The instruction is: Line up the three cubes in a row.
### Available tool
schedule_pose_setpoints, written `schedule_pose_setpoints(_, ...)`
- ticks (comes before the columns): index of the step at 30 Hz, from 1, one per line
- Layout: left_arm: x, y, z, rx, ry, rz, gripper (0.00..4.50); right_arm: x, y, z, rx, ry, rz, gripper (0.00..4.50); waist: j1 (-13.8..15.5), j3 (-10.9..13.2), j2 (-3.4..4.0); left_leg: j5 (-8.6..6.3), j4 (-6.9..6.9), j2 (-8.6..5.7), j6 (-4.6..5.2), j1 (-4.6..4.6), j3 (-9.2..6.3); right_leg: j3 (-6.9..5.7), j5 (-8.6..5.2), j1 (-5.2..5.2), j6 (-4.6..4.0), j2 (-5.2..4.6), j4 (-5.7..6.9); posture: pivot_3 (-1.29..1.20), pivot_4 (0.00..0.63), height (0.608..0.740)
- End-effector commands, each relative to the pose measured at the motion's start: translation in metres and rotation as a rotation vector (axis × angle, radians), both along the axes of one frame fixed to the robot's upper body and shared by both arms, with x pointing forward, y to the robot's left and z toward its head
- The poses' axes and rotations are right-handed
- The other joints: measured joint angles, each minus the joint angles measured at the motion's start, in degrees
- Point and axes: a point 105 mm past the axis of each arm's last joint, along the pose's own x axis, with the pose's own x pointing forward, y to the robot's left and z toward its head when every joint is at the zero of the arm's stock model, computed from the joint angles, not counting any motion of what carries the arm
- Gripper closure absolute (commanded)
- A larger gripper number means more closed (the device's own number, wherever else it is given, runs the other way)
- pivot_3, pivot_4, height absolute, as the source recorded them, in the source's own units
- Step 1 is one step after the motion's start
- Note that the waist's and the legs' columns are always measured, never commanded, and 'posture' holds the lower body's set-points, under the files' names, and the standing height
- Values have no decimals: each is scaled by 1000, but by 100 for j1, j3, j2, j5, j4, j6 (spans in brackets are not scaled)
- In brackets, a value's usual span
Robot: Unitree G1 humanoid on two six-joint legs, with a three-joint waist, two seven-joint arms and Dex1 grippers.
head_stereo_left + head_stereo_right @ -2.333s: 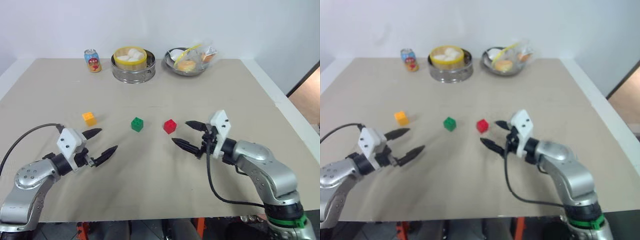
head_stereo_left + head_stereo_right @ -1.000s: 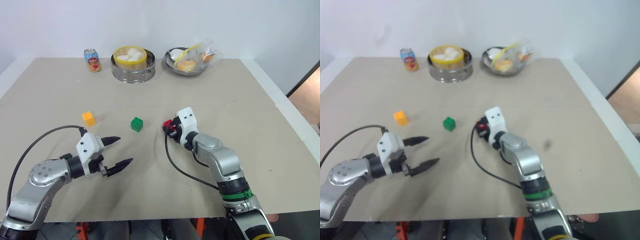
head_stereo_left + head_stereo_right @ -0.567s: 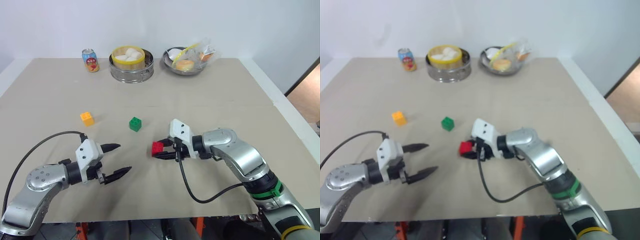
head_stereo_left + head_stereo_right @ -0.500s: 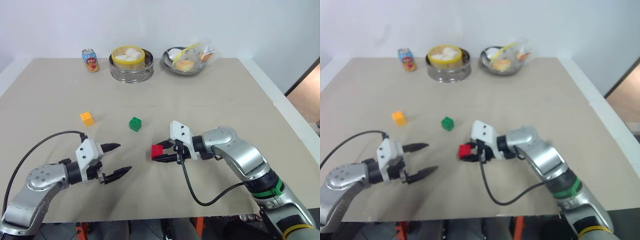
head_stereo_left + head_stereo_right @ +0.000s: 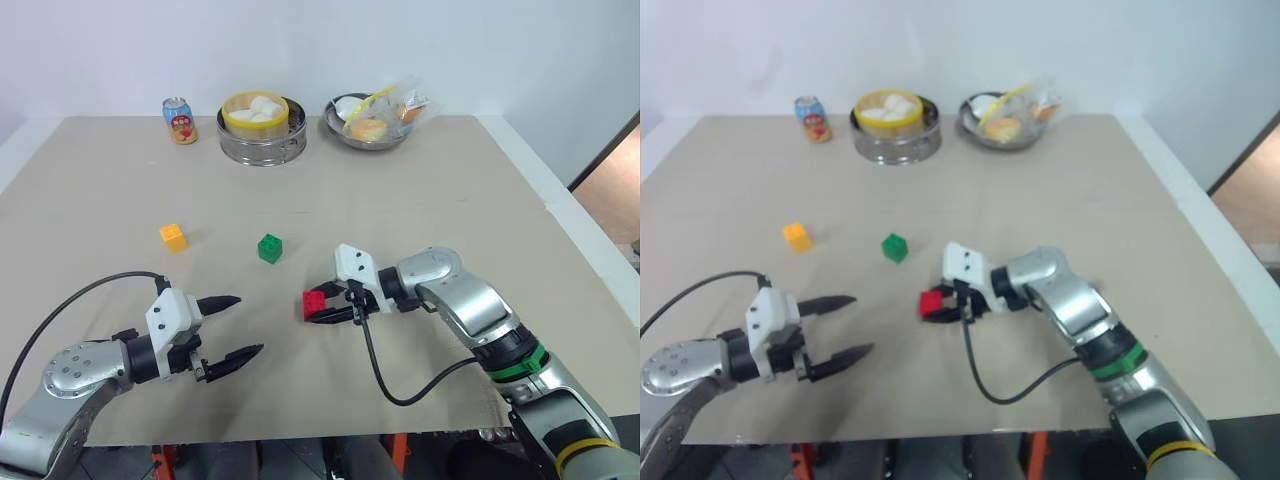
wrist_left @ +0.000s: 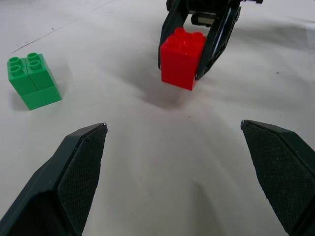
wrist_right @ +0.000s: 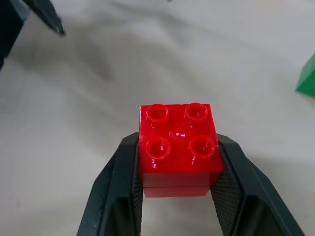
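The right gripper (image 5: pixel 322 308), clenched on the red cube (image 5: pixel 314 303), had carried it toward the tabletop's near edge, breaking the row with the green cube (image 5: pixel 270 248).

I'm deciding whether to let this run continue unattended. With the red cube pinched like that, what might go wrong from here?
1. The right gripper pinches the red cube at its fingertips above the table; it may slip or twist out.
2. The open left gripper hangs near the cube; the two could collide.
3. The green cube and orange-yellow cube sit loose; a low pass could knock them.
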Motion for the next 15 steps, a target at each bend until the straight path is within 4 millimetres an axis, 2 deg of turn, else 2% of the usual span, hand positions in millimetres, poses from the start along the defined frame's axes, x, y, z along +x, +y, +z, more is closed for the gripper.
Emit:
schedule_pose_setpoints(1, -3, 0, 8, 29, -44, -11, 0, 3, -1, -2, -35, -37, 51, 3225, 0, 0, 0, 0, 1, 0, 0, 0, 0, 0, 0, 0, 0, 0, 0, 0, 150, 740)
schedule_pose_setpoints(7, -1, 1, 9, 33, -52, -1, 0, 14, 2, -2, -25, -41, -12, 3225, 1, 0, 0, 0, 0, 1, 0, 0, 3, 2, 0, -2, -1, 2, 0, 0, 150, 740)
schedule_pose_setpoints(15, -1, 0, 8, 38, -55, 8, 0, 18, -3, 1, 24, -17, -111, 3225, 0, 0, 0, 0, 1, 7, 0, 0, 3, 5, 7, -5, -8, 10, 3, 0, 150, 740)
